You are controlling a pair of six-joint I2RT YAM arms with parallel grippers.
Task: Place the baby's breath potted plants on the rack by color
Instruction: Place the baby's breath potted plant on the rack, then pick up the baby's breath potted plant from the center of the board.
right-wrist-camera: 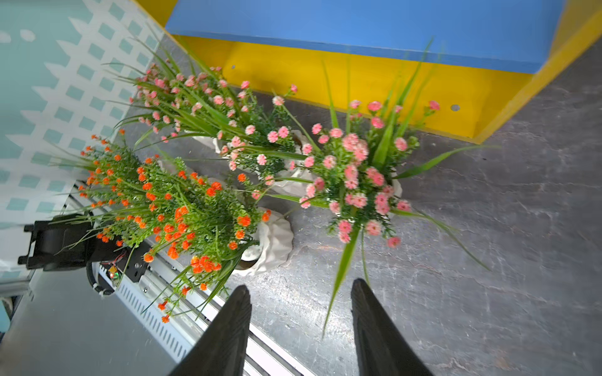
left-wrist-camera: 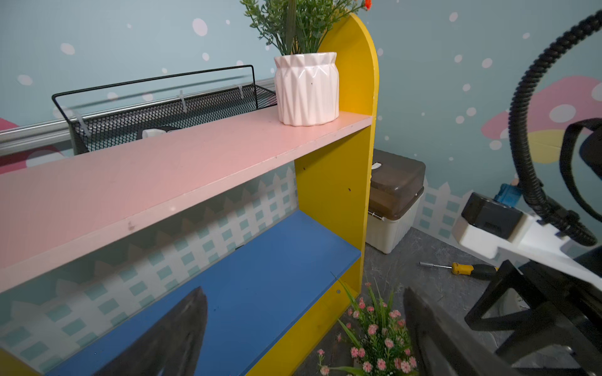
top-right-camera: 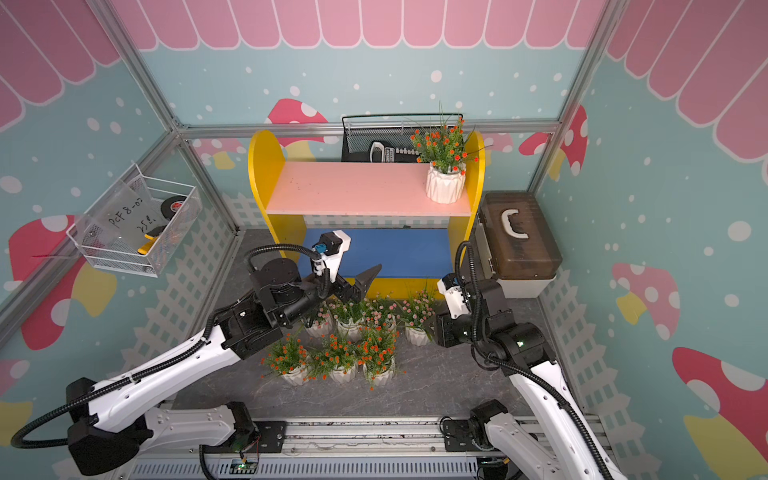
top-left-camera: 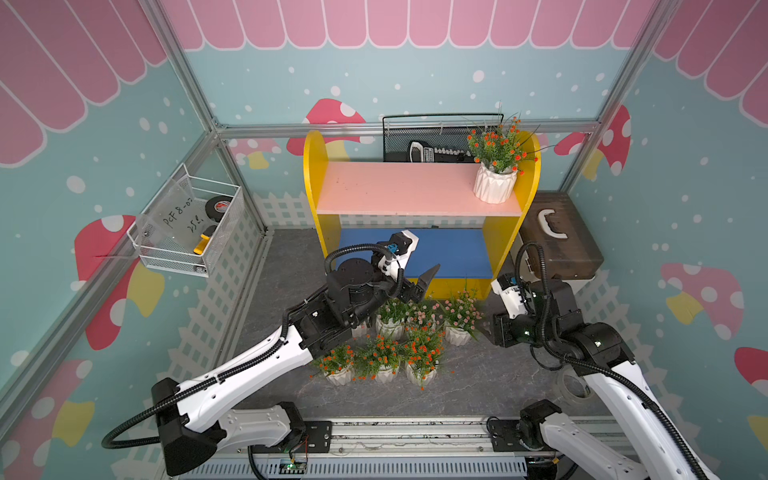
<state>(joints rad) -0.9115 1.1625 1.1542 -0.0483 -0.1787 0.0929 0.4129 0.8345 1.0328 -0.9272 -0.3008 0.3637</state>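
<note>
The rack (top-left-camera: 328,183) has yellow sides, a pink top shelf (top-left-camera: 395,191) and a blue lower shelf (top-left-camera: 453,253). One orange-flowered baby's breath potted plant (top-left-camera: 495,185) stands at the pink shelf's right end; its white pot (left-wrist-camera: 306,88) shows in the left wrist view. Three orange plants (top-left-camera: 382,363) sit in a front row on the floor, with several pink ones (top-left-camera: 459,313) behind them. My left gripper (top-left-camera: 428,282) hovers open and empty over the blue shelf's front edge. My right gripper (right-wrist-camera: 301,293) is open beside the nearest pink plant (right-wrist-camera: 355,175), holding nothing.
A black wire basket (top-left-camera: 432,141) hangs behind the rack. A white wire basket (top-left-camera: 191,224) is on the left wall. A brown-lidded box (top-left-camera: 557,241) stands right of the rack, with a yellow screwdriver (left-wrist-camera: 465,269) on the floor near it. A tape roll (top-left-camera: 575,384) lies under the right arm.
</note>
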